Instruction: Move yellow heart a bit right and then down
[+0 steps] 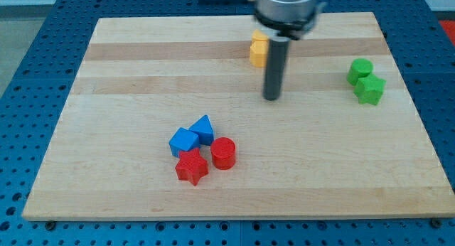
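Observation:
Two yellow blocks point(257, 48) sit near the view's top centre, one behind the other, partly hidden by the rod; their shapes, and which one is the heart, cannot be made out. My tip point(271, 97) rests on the board just below and slightly right of them, a short gap away, touching no block.
A green cylinder point(360, 69) and a green star point(370, 89) sit at the view's right. A blue cube point(184, 141), a blue triangle point(203, 128), a red cylinder point(223, 153) and a red star point(191, 166) cluster at lower centre. The wooden board point(106, 97) lies on a blue perforated table.

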Robot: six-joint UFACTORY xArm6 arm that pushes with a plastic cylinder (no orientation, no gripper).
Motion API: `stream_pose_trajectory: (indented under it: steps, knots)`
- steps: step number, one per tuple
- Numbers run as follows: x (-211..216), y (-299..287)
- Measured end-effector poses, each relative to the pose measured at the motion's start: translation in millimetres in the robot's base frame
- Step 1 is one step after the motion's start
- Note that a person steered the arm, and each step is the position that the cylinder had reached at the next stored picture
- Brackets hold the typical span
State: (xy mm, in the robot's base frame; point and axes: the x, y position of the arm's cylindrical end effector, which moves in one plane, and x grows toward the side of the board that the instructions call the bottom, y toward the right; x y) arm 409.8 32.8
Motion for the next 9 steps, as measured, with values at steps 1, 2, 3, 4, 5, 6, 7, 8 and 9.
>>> stream_pose_trajectory:
  steps: [1,2,3,4,5,6,7,8,9]
  knots:
    - [-36.4,-49.3]
    - [-81.1,-72.0]
    - [-120.8,-73.3]
    - [-155.7,-59.8]
    - [-162.7,-23.0]
    - [-151.6,3.4]
    - [-138.4,30.1]
    - [-125.1,48.6]
    - [-113.1,71.7]
